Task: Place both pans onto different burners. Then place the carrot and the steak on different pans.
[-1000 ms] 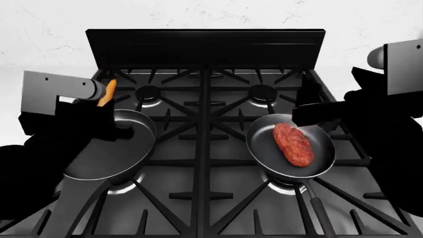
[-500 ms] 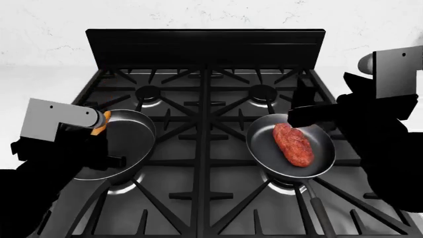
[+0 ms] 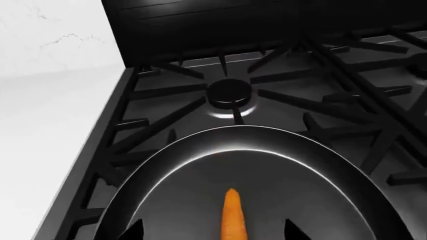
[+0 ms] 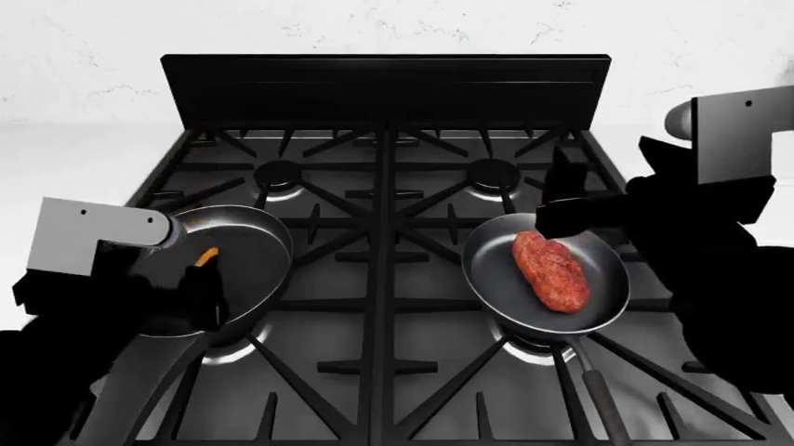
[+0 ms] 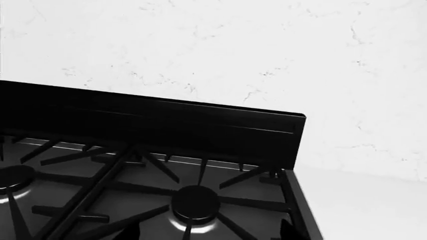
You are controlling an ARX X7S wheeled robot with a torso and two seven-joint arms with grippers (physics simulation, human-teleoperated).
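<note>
we see the black stove (image 4: 385,279) with its 4 burners and both pans already set on the 2 near ones. the grey steel pan (image 4: 242,255) sits on the near-left burner, its rim close to the far-left burner (image 3: 230,94) in the left wrist view. the carrot (image 3: 232,215) lies over the bowl of that pan, pointing toward the far-left burner, and runs back between the 2 tips of the left claw (image 3: 215,234); those tips stand well apart on either side of it, yet we cannot tell whether the carrot is gripped further back or simply resting on the steel. in the head view only a short orange end shows beside the dark bulk of the left claw, over the near-left part of the pan. the black pan (image 4: 546,274) sits on the near-right burner, handle toward us, with the steak (image 4: 549,270) lying flat in its middle. the right claw (image 4: 552,200) hangs just beyond that pan's far rim, its tips apart and holding nothing; its wrist view looks over the far-right burner (image 5: 194,204) toward the stove's raised back panel (image 5: 153,127) and the white marbled wall (image 5: 220,50). pale counter (image 3: 47,150) borders the stove on the left.
</note>
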